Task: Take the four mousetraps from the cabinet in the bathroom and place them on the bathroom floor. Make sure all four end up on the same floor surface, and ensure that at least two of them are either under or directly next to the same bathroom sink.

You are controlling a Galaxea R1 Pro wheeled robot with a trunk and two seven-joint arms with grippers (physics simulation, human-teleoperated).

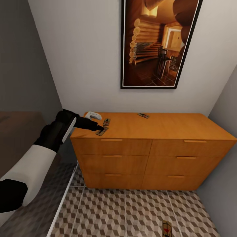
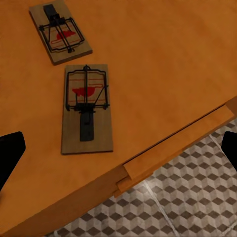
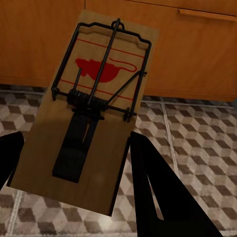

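Now the spread-open left gripper (image 2: pixel 118 148) is being hovered over the nearest mousetrap (image 2: pixel 87 108) at the cabinet (image 1: pixel 171 126) top's left front edge, its short side being kept across the finger gap.

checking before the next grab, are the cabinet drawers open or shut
Shut. In the head view every drawer front on the cabinet sits flush, handles in line, no gap. Three mousetraps lie on top of it.

— On top of the cabinet (image 1: pixel 171 126)?
— Three mousetraps: two close together near the left front edge (image 1: pixel 102 131) (image 1: pixel 106 122), one farther back (image 1: pixel 143 115). Also a white object (image 1: pixel 93 115) at the back left corner.
— And on the bathroom floor (image 1: pixel 115 214)?
— None yet; one mousetrap (image 1: pixel 167 228) is held above the tiles in the right gripper.
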